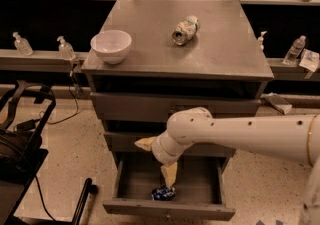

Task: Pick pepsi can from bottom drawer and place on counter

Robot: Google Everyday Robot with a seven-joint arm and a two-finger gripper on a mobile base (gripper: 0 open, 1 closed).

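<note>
The pepsi can (pixel 163 193), dark blue, lies on the floor of the open bottom drawer (pixel 170 209) near its front middle. My gripper (pixel 154 164) hangs over the drawer just above the can, open and empty. One tan finger (pixel 169 174) points down with its tip right above the can, and the other (pixel 145 143) sticks out to the left. My white arm comes in from the right across the cabinet front. The grey counter (pixel 220 49) is the cabinet top above.
A white bowl (pixel 111 45) stands at the counter's left front. A pale green-and-white can (pixel 185 30) lies on its side near the counter's middle back. Small bottles (pixel 65 48) stand on ledges either side. A black cart (pixel 20 139) is at the left.
</note>
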